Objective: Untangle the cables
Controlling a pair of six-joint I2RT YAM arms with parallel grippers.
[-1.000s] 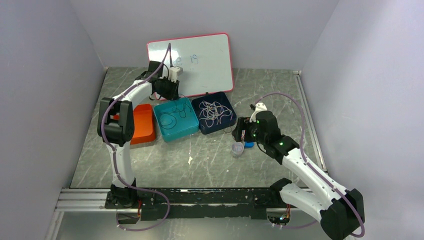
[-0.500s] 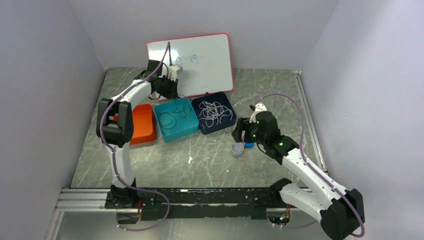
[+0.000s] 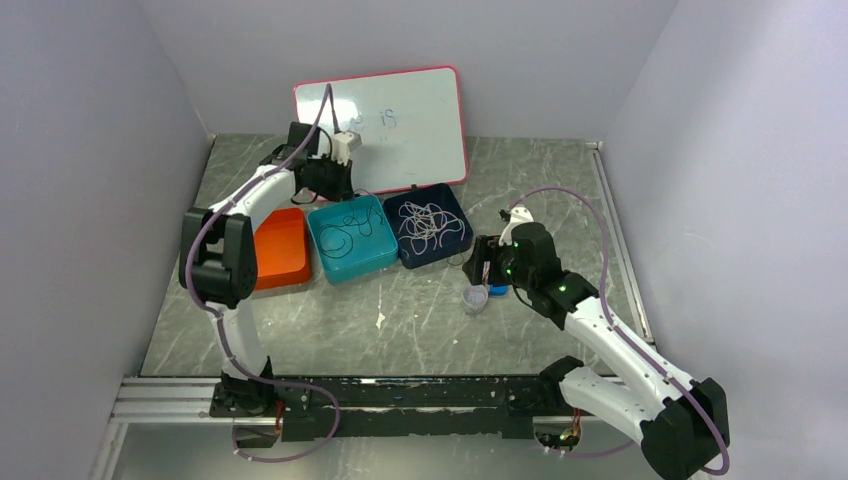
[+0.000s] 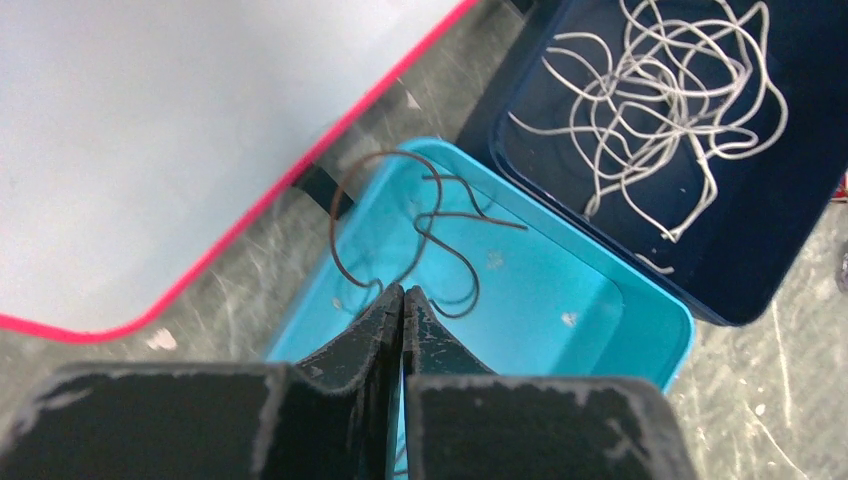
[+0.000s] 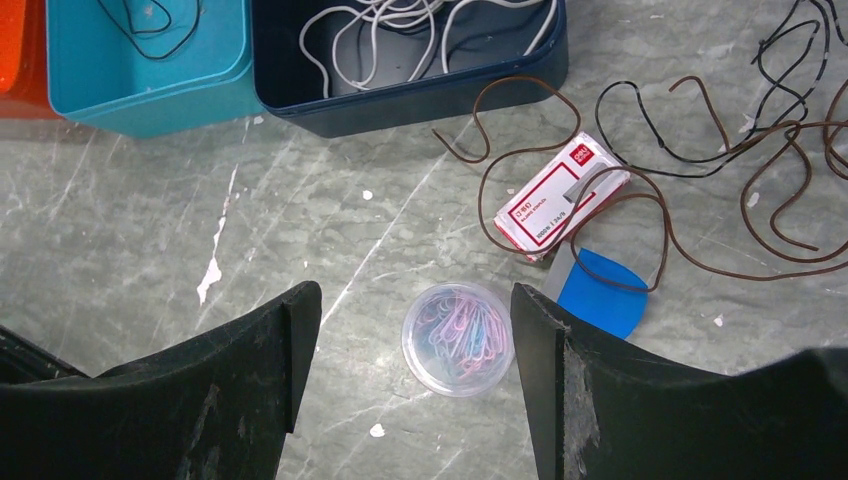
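A tangle of white cables [image 3: 425, 225] lies in the navy bin [image 3: 440, 258]; it also shows in the left wrist view [image 4: 660, 100]. A thin dark cable [image 4: 345, 215] loops in and above the teal bin [image 4: 560, 300]. My left gripper [image 4: 402, 290] is shut over the teal bin's back corner, and the dark cable runs up to its tips. Loose brown and black cables [image 5: 700, 150] lie on the table to the right. My right gripper [image 5: 412, 300] is open and empty, above a tub of paper clips [image 5: 457, 338].
An orange bin [image 3: 285, 245] stands left of the teal bin [image 3: 375, 250]. A whiteboard [image 3: 400, 120] leans on the back wall behind my left gripper [image 3: 335, 175]. A small white-and-red box [image 5: 560, 195] and a blue disc [image 5: 600, 295] lie among the loose cables.
My left arm's elbow has swung to the left and its gripper has risen and shifted slightly left. The right arm has not moved.
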